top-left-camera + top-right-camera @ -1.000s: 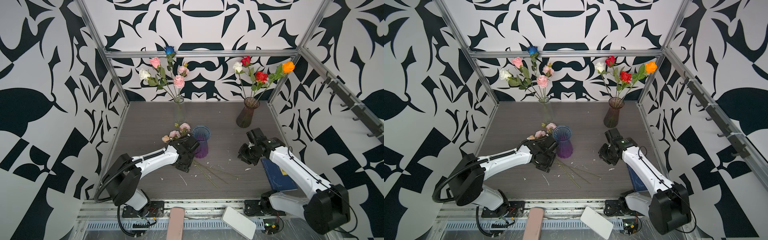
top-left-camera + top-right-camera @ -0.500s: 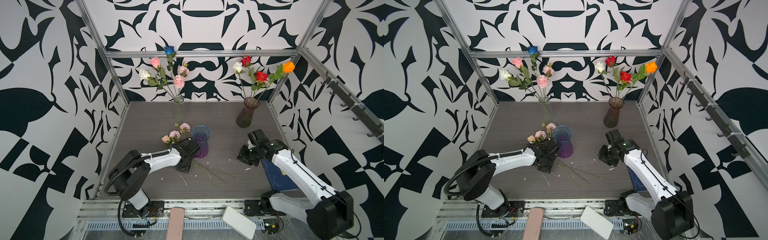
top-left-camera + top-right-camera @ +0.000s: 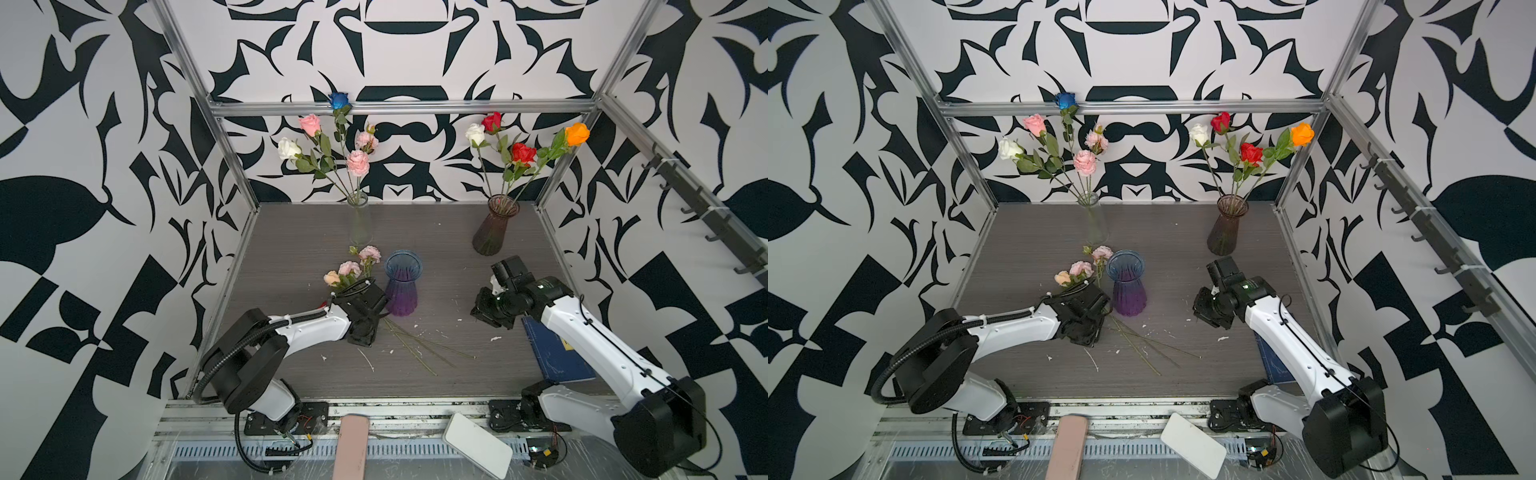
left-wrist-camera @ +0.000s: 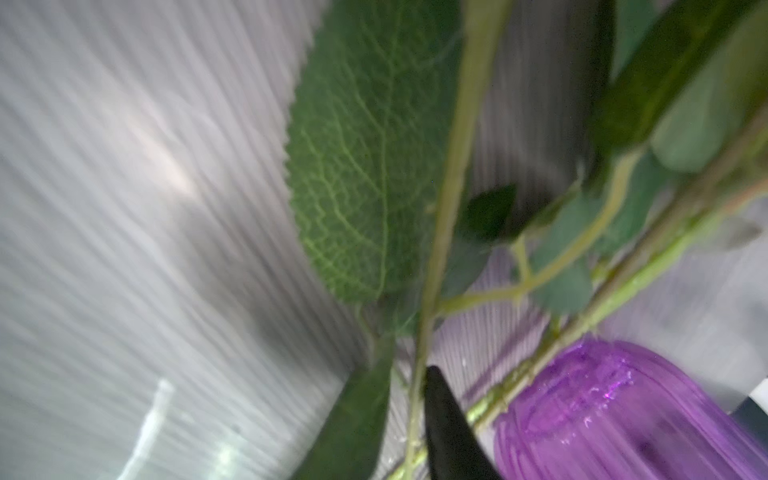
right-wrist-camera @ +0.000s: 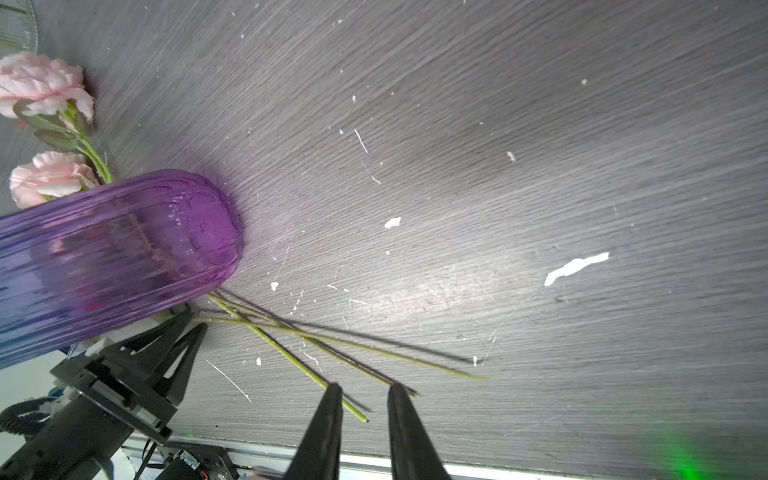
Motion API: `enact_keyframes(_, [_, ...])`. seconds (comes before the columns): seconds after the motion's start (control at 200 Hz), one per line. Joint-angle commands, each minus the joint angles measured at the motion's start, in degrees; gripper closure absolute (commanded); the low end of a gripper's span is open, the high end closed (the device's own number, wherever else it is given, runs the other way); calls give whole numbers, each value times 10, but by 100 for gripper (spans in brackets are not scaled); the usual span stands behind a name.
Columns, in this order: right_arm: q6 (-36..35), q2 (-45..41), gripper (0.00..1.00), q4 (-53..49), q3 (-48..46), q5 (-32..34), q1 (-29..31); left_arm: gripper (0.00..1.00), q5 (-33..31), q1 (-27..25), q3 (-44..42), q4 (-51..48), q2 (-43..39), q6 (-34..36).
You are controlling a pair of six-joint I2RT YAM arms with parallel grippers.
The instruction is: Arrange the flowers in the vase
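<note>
The tabletop is dark grey with a matt wood grain. The purple vase is ribbed, glossy and see-through, like glass. The flowers have cloth-like petals, matt veined leaves and smooth stems. The arm casings are glossy white plastic. The frame rails are brushed metal.

White-shelled arms, black joints, corrugated black cable, pointed black claw fingers

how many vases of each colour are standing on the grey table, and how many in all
clear glass vase: 1
brown glass vase: 1
purple ribbed glass vase: 1
total: 3
</note>
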Motion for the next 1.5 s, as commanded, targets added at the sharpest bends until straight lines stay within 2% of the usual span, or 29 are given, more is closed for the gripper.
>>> enact_keyframes(0.0, [14, 0, 77, 14, -8, -6, -4, 81, -16, 24, -61, -77, -24, -81])
enact_keyframes(0.075, [17, -3, 77, 16, -13, -9, -5, 83, -25, 35, -81, -88, -59, -80])
enact_keyframes(0.225, [15, -5, 77, 12, -13, -8, -7, 97, -47, 48, -109, -106, -134, -82])
enact_keyframes(0.475, [19, -12, 77, 14, -20, -15, -7, 100, -92, 52, -109, -155, -256, -79])
enact_keyframes(0.66, [18, -25, 78, 5, -30, -18, -6, 100, -208, 52, -80, -135, -379, -54])
enact_keyframes(0.79, [20, -32, 78, 5, -37, -23, -6, 100, -281, 59, -47, -95, -427, -27])
enact_keyframes(0.98, [25, -29, 78, 13, -37, -28, -4, 100, -270, 85, 14, -29, -424, 19])
enact_keyframes(1.135, [33, -27, 78, 20, -40, -36, -3, 100, -282, 88, 88, -22, -395, 61])
enact_keyframes(1.23, [35, -30, 78, 22, -41, -37, -2, 100, -287, 105, 120, 19, -379, 133])
enact_keyframes(1.295, [35, -33, 78, 21, -41, -36, -2, 100, -252, 135, 147, 43, -363, 199])
enact_keyframes(1.385, [35, -35, 78, 20, -43, -35, -2, 100, -191, 175, 185, 57, -339, 250])
enact_keyframes(1.495, [35, -38, 78, 20, -44, -35, -3, 100, -174, 194, 224, 68, -322, 310])
